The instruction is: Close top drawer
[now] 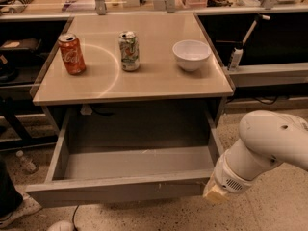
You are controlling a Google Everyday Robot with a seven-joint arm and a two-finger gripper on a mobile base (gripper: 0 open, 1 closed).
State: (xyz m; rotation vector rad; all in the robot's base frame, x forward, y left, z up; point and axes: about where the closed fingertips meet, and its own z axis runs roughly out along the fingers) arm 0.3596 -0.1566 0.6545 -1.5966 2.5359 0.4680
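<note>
Desk point(159, 78): 1 red can point(71, 53), 1 green-and-white can point(129, 51), 1 white bowl point(191, 55), spaced in a row. Top drawer point(115, 190): below the desk, pulled out. White arm point(262, 148): low at right, gripper point(215, 195) beside the drawer front's right end, grip state cannot be told.

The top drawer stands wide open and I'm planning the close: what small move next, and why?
Probably press the gripper forward against the flat front of the wide grey handle-less top drawer. The gripper sits at that front's right end, and the drawer is pulled far out with its interior exposed, so a push should start it sliding in.
</note>
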